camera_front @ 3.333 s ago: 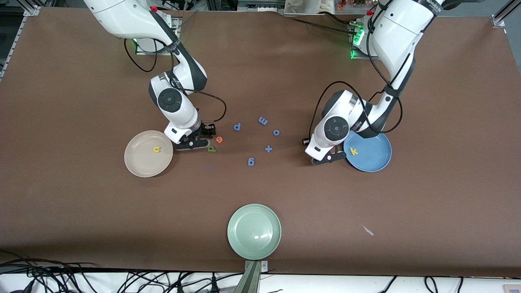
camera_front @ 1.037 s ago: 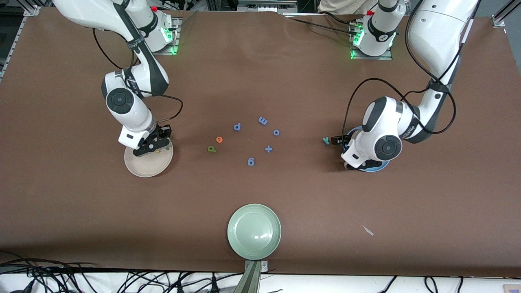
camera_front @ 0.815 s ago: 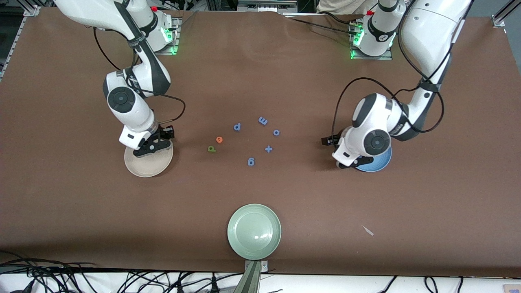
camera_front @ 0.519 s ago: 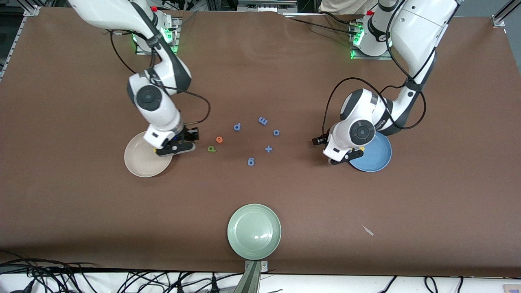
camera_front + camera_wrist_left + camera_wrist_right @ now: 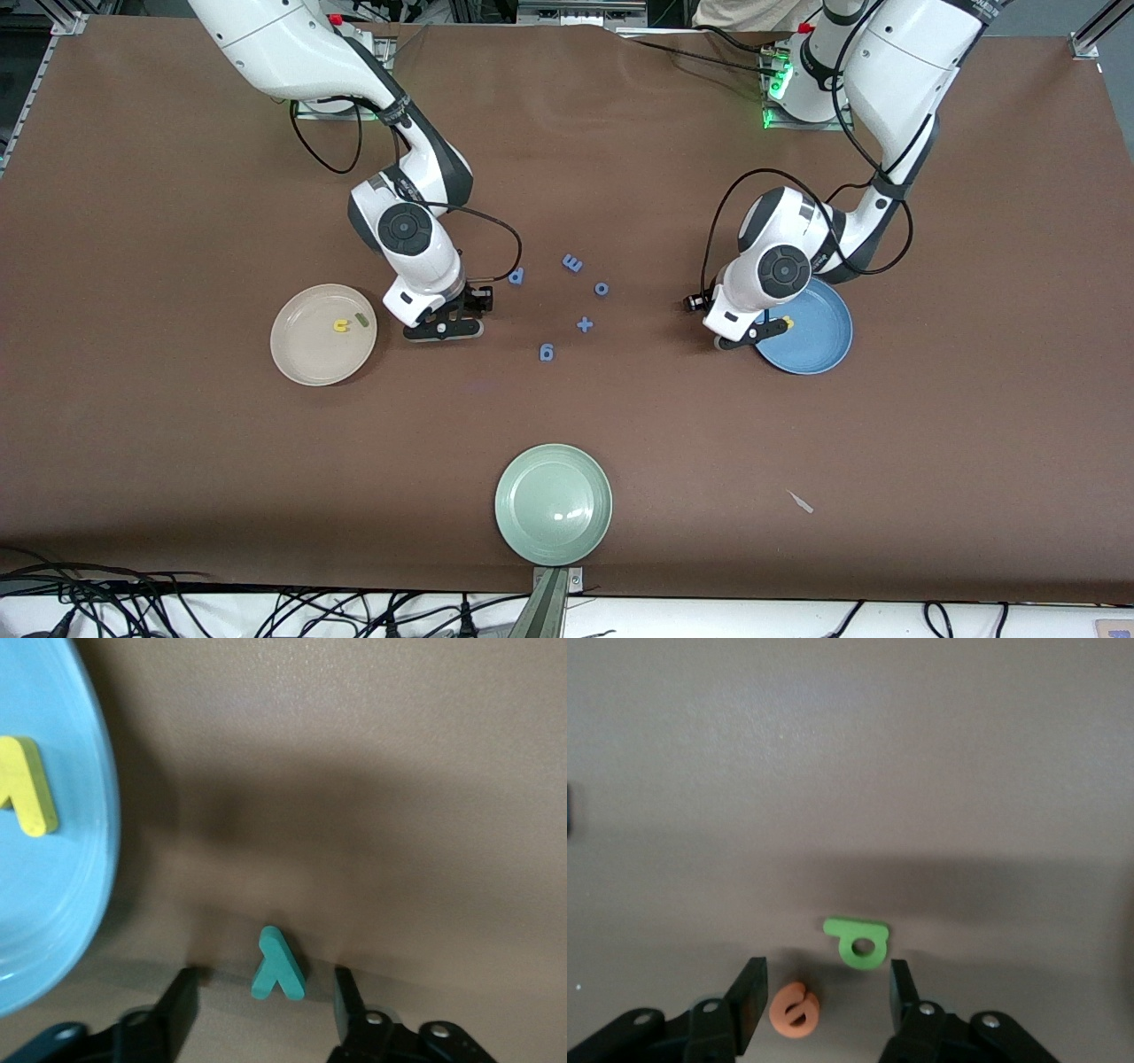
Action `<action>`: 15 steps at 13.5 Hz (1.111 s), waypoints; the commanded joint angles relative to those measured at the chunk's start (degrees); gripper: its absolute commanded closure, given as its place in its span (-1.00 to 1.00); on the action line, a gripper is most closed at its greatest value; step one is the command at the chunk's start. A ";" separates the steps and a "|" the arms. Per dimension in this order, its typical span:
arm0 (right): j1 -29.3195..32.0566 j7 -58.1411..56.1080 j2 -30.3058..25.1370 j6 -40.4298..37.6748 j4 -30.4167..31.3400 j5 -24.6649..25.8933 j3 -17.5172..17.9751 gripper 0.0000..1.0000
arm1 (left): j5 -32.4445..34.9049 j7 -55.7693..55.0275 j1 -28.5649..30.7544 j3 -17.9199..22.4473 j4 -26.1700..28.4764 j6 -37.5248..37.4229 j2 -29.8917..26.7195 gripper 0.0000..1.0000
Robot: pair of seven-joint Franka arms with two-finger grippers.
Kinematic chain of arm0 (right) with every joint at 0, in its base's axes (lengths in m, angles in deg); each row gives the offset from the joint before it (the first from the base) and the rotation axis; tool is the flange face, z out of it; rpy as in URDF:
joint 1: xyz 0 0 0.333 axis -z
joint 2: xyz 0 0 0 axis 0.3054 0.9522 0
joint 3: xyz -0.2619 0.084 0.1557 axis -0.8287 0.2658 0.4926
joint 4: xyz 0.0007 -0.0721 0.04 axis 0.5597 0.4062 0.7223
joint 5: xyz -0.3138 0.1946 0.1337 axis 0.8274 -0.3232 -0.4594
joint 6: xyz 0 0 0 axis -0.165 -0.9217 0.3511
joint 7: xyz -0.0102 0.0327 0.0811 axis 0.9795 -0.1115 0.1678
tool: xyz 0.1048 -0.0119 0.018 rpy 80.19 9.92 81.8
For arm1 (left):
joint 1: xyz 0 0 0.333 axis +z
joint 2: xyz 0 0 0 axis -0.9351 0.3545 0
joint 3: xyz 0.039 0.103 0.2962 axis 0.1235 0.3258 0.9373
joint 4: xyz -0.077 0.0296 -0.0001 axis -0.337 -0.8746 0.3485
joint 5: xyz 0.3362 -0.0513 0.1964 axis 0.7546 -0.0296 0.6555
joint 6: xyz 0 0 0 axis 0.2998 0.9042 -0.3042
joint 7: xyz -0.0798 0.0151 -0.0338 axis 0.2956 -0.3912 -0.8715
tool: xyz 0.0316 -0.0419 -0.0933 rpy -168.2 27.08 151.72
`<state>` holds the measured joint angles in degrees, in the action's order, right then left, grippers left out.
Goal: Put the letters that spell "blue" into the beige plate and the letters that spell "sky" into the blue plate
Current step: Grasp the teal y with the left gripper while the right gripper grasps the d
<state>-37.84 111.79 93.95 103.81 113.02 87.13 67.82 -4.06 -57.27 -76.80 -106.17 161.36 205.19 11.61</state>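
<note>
With both hands low over the brown tabletop (image 5: 177, 177), each next pinch carries its own risk. The right hand (image 5: 822, 997) hangs with its fingers parted, the small orange foam e (image 5: 796, 1009) and the olive-green foam b (image 5: 858, 942) both lying between them, close together. A closing pinch could catch both letters, or nudge one aside; both belong in the round cream-beige plate (image 5: 297, 359), which lies toward the right arm's end of the tabletop and already holds the yellow foam u (image 5: 340, 326) and a light green foam l (image 5: 361, 319).

The left hand (image 5: 257, 992) straddles the teal-green foam y (image 5: 278, 965) with its fingers parted, not gripping it, just beside the round medium-blue plate (image 5: 84, 904), where a yellow foam k (image 5: 25, 784) lies. The y lies roughly centred but slightly angled, so the thin foam may twist or flip out. I cannot see the yellow s.
</note>
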 commanded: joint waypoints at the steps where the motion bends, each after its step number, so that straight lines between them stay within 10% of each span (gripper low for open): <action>1: 0.10 0.80 1.61 1.33 -1.20 0.94 0.06 -0.28 | 1.40 -0.94 0.27 -0.06 1.62 0.49 -1.60 0.17; 6: 0.10 0.80 2.31 2.83 -0.77 3.75 -0.38 -0.28 | 1.48 -0.94 0.53 0.11 1.10 0.49 -1.42 0.76; 15: 0.19 0.28 2.49 5.99 1.52 4.37 -2.04 -0.25 | 7.89 1.25 1.15 0.55 -12.78 -25.24 -3.97 0.81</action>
<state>-37.75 111.79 96.20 107.45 113.51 90.32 66.21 1.37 -57.20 -75.80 -105.88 152.06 185.14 7.67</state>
